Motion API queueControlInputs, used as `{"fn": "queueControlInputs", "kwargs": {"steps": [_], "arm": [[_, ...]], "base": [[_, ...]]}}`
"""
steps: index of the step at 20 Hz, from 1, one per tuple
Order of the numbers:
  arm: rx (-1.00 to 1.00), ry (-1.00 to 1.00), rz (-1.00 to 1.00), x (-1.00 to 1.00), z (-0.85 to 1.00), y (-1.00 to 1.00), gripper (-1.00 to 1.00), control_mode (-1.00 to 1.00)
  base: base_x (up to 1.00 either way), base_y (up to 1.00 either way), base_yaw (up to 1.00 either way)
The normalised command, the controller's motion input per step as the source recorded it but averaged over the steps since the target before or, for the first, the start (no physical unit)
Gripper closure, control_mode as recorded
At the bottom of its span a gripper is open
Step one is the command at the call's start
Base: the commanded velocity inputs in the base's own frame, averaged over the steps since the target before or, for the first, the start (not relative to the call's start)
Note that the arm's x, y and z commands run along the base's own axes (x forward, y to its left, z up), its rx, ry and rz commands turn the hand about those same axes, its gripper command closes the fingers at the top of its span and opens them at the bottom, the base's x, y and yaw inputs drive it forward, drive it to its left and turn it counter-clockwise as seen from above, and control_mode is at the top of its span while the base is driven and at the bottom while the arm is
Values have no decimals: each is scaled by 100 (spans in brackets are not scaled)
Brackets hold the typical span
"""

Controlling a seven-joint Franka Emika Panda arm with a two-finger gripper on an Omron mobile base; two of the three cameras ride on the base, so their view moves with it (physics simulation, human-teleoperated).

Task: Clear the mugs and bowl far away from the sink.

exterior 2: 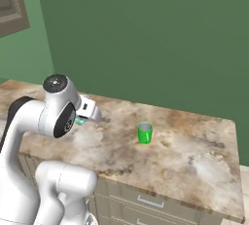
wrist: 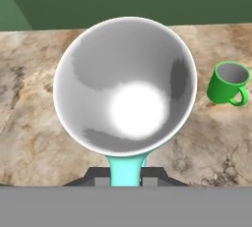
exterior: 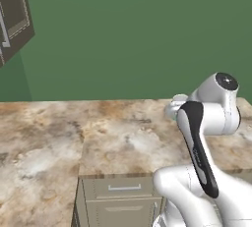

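Across the lower half of both base views runs a mottled tan-brown marble countertop (exterior 2: 194,156), backed by a flat green wall (exterior 2: 146,39). Left base view: dark wood cabinet (exterior: 12,19) at upper left on the wall; pale drawer fronts (exterior: 118,199) with bar handles under the counter edge. Right base view: same drawer fronts below the counter lip, part of a framed cabinet at top left.

White arm (exterior: 206,123) rises from the lower right of the left base view and lower left of the right base view, elbow bent, forearm reaching over the counter toward the wall. Its hand is mostly hidden behind the arm's own joint in both base views.

Teal mug (wrist: 125,98) seen from the hand view: mouth facing the camera, white inside, teal handle pointing down between the dark finger tips. Gripper (wrist: 126,177) jaws closed on that teal handle. In the right base view a sliver of teal shows at the hand, over the counter; whether it touches the surface I cannot tell.

Green mug (exterior 2: 145,132) stands upright on the counter, well apart from the teal mug, handle toward the right in the hand view, grey-white inside.
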Motion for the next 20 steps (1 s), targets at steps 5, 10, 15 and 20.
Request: {"fn": "queueControlInputs", "kwargs": {"steps": [5, 10, 15, 20], "arm": [[0, 0, 9, 35, -54, 0, 100, -100], [0, 0, 7, 39, -51, 0, 100, -100], [0, 0, 2, 29, -33, 0, 100, -100], [0, 0, 0, 26, -21, 0, 100, -100]], "base": [[0, 0, 0], [0, 0, 0], [0, 0, 0], [0, 0, 0]]}}
